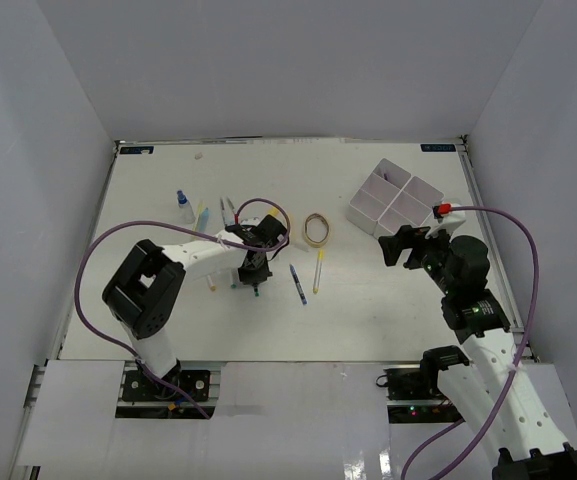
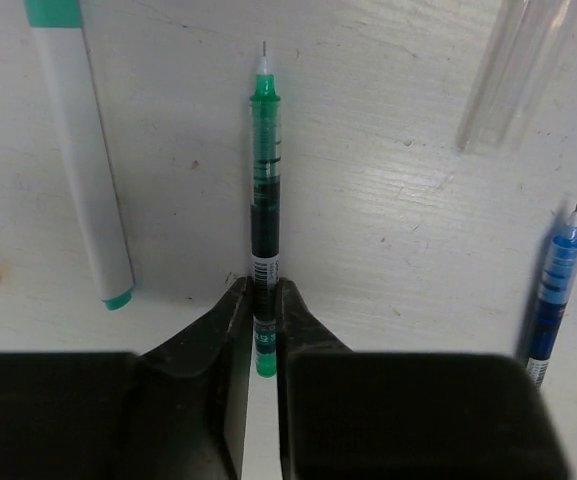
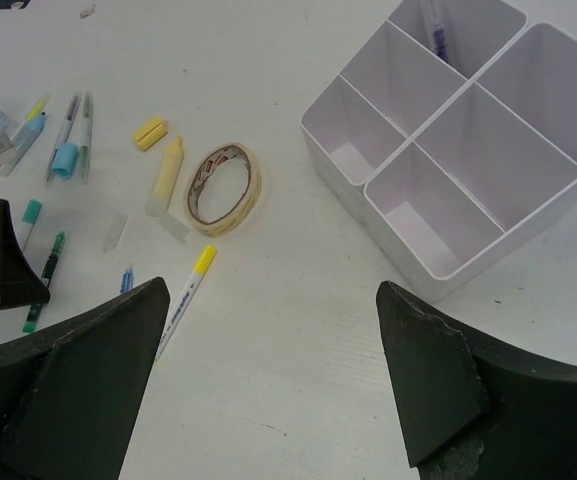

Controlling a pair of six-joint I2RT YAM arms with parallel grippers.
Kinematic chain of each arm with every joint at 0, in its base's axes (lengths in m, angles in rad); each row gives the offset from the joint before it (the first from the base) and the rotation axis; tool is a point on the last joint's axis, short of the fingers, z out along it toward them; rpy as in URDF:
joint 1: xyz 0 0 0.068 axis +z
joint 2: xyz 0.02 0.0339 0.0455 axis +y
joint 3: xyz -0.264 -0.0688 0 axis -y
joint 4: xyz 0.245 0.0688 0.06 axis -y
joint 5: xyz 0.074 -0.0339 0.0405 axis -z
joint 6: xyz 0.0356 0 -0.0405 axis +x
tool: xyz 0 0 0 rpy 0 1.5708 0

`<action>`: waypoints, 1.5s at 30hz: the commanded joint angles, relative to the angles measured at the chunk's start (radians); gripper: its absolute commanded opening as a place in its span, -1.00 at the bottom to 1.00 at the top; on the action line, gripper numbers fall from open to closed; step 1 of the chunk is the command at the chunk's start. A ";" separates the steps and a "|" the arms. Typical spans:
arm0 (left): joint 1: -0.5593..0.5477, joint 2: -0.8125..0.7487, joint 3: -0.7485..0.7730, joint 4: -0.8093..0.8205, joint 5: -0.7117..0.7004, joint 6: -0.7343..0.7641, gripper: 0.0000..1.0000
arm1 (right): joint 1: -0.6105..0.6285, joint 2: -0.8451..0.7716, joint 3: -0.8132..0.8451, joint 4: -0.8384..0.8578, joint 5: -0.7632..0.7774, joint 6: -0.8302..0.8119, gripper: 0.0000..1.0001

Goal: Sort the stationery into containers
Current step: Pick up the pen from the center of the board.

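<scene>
Fingers of our left gripper pinch the green pen near its tail, both pressed against the barrel. The pen lies flat on the table, tip toward 12 o'clock. Both wrist views show this grip; from above, the gripper covers it. Beside the pen we see a white marker at 10 o'clock and a blue pen at 3 o'clock, apart.

Our right gripper stands spread wide, holding nothing. Its wrist view shows a clear-barrelled pen in the far compartment of the white tray. From above, the tray sits at 2 o'clock near the table's right edge. Bare tabletop lies between it and the tape ring.
</scene>
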 commanded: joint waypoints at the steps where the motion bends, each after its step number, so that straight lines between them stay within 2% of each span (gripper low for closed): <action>1: -0.003 0.003 -0.001 -0.008 -0.019 0.000 -0.66 | -0.004 0.003 -0.003 0.025 -0.013 -0.021 0.81; 7: -0.003 -0.100 0.000 0.041 -0.049 0.115 -0.77 | 0.007 0.058 0.064 -0.036 -0.054 -0.033 0.85; 10: -0.003 -0.209 -0.015 0.091 -0.059 0.233 -0.77 | 0.022 0.127 0.128 -0.096 -0.085 -0.020 0.88; 12: -0.001 -0.313 -0.038 0.185 -0.047 0.322 -0.77 | 0.037 0.179 0.156 -0.111 -0.082 -0.007 0.89; 16: 0.000 -0.467 -0.099 0.343 -0.046 0.527 -0.77 | 0.170 0.285 0.237 -0.137 0.057 -0.004 0.89; 19: 0.003 -0.530 -0.118 0.383 -0.056 0.624 -0.78 | 0.293 0.405 0.324 -0.185 0.180 -0.004 0.88; 24: 0.020 -0.582 -0.149 0.414 -0.085 0.710 -0.82 | 0.419 0.601 0.437 -0.199 0.248 0.030 0.90; 27: 0.034 -0.626 -0.195 0.438 -0.090 0.733 -0.82 | 0.488 0.733 0.536 -0.225 0.297 -0.004 0.94; 30: 0.048 -0.669 -0.245 0.467 -0.119 0.743 -0.80 | 0.510 0.853 0.624 -0.246 0.271 -0.087 0.98; 35: 0.052 -0.665 -0.265 0.461 -0.191 0.752 -0.73 | 0.513 1.013 0.725 -0.269 0.200 -0.277 0.61; 38: 0.058 -0.653 -0.253 0.441 -0.249 0.732 -0.73 | 0.513 1.095 0.785 -0.303 0.182 -0.350 0.46; 42: 0.080 -0.677 -0.251 0.435 -0.303 0.695 -0.73 | 0.519 1.176 0.862 -0.352 0.070 -0.435 0.32; 45: 0.092 -0.698 -0.256 0.438 -0.319 0.665 -0.73 | 0.528 1.236 0.926 -0.398 0.055 -0.495 0.28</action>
